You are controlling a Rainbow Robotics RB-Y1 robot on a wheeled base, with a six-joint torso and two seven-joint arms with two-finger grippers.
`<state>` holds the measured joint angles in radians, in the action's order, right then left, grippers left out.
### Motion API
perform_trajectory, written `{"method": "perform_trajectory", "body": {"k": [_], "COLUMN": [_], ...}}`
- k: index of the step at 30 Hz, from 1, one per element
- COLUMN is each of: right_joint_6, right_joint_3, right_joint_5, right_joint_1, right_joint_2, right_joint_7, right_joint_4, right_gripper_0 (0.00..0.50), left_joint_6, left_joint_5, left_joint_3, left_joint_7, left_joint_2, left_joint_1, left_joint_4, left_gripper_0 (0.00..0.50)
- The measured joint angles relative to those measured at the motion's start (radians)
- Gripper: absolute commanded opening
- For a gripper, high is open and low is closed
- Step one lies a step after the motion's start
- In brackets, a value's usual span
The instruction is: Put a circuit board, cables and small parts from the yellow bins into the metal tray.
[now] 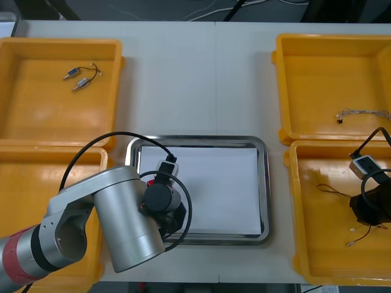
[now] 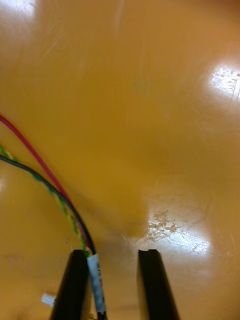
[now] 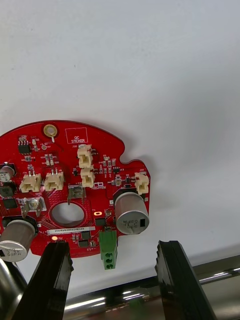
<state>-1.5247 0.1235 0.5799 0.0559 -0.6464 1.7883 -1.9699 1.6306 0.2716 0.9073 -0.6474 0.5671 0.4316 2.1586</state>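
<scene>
Circuit board [image 3: 75, 172], round and red, lies flat on the white floor of the metal tray [image 1: 264, 183], at the tray's near left corner close to the shiny rim. Light table [image 1: 201, 79]: carries four yellow bins [image 1: 278, 91], two per side, with the tray between them. Near right bin [image 1: 292, 207]: the right gripper [image 2: 113, 252] is low over its floor. Its jaws stand apart; a thin cable [image 2: 62, 199] of red, yellow and dark strands runs in between them and lies against one finger, not pinched. Left arm: reaches over the tray, and the left gripper [image 3: 112, 246] hovers at the board's edge with jaws wide apart, one on either side of a green terminal block, gripping nothing. Board handling, assessed: light and stiff, but fragile on top, where tall capacitors and pale connectors stand proud. Any hold should go across the bare rim, never on a component. The board step is judged complete. Cable handling, assessed: very light, limp and likely to slip or trail. The best purchase appears to be the stretch wrapped in a white label [image 2: 95, 280] just inside the fingers, closing squarely so all strands are caught. Far left bin [image 1: 117, 85]: two small metal parts [image 1: 71, 73] with thin leads, hard and apt to roll. A grip across the body is advised, not on the leads.
</scene>
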Motion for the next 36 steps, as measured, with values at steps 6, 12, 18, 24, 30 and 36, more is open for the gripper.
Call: {"method": "perform_trajectory", "body": {"k": [6, 12, 18, 24, 30, 36], "right_joint_6": [0.007, 0.009, -0.004, -0.123, -0.221, -0.339], "right_joint_3": [0.000, 0.000, 0.007, 0.062, 0.146, 0.221], "right_joint_5": [0.000, 0.007, 0.024, 0.051, 0.076, 0.091], "right_joint_1": [0.000, 0.000, 0.000, -0.004, -0.005, -0.014], "right_joint_2": [0.000, 0.000, 0.000, 0.000, 0.000, 0.001], "right_joint_7": [0.000, 0.000, 0.000, 0.000, 0.000, -0.001], "right_joint_4": [0.000, 0.000, -0.004, -0.048, -0.125, -0.210], "right_gripper_0": [0.000, 0.000, 0.000, 0.000, 0.000, 0.000], "left_joint_6": [0.003, 0.081, 0.142, 0.181, 0.186, 0.189], "left_joint_5": [0.000, 0.014, 0.088, 0.152, 0.241, 0.376], "left_joint_3": [-0.001, -0.038, -0.146, -0.254, -0.379, -0.549], "left_joint_7": [0.000, 0.000, 0.000, -0.001, -0.003, -0.017], "left_joint_2": [0.000, 0.000, 0.012, 0.047, 0.089, 0.128], "left_joint_1": [0.000, 0.000, -0.005, -0.006, -0.006, -0.009], "left_joint_4": [0.006, 0.082, 0.171, 0.207, 0.216, 0.226], "left_gripper_0": [0.500, 0.500, 0.500, 0.500, 0.500, 0.500]}}
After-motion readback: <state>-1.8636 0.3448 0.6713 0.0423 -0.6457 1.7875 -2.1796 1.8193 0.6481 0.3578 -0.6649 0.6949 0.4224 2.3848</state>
